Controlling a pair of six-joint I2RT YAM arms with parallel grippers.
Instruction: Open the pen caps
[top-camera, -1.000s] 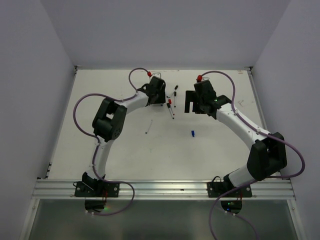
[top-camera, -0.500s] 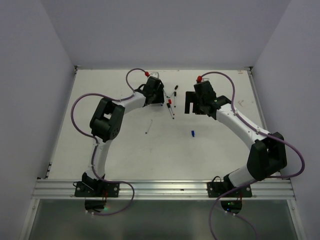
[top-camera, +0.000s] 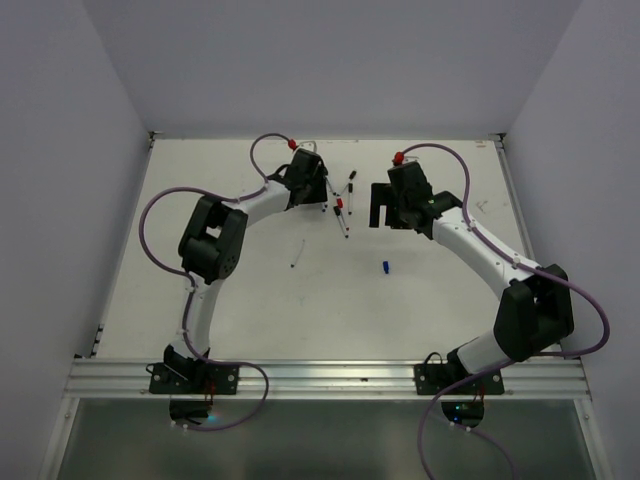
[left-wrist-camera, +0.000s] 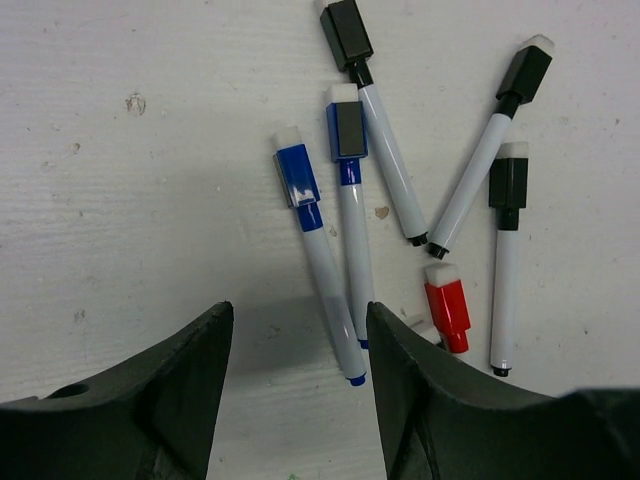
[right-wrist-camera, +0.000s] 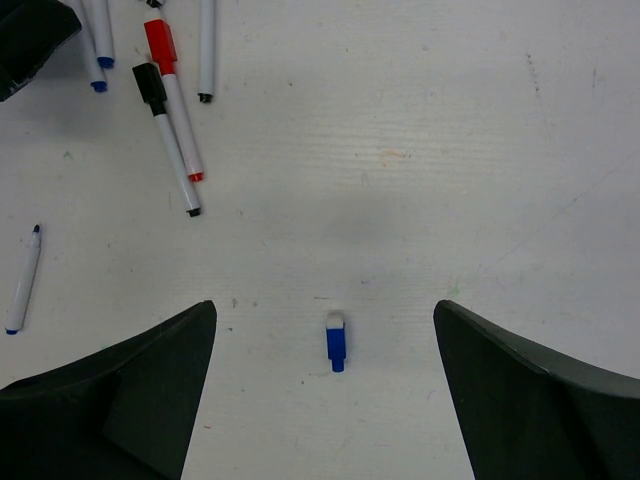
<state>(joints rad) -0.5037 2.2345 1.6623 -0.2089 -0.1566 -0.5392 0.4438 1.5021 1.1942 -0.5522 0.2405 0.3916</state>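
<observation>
Left hand (left-wrist-camera: 300, 312) shifted slightly, part open above pen caps (left-wrist-camera: 297, 178); right hand (right-wrist-camera: 322, 308) wide.

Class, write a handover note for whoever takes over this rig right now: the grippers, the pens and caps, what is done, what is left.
Left gripper: open, empty, above the capped pens.
Right gripper: open, empty, over the loose blue cap.
Done: one cap off; an uncapped pen with a blue tip lies apart from the cluster.
Left: the left wrist view shows two blue caps, three black caps and one red cap, all still on.
</observation>
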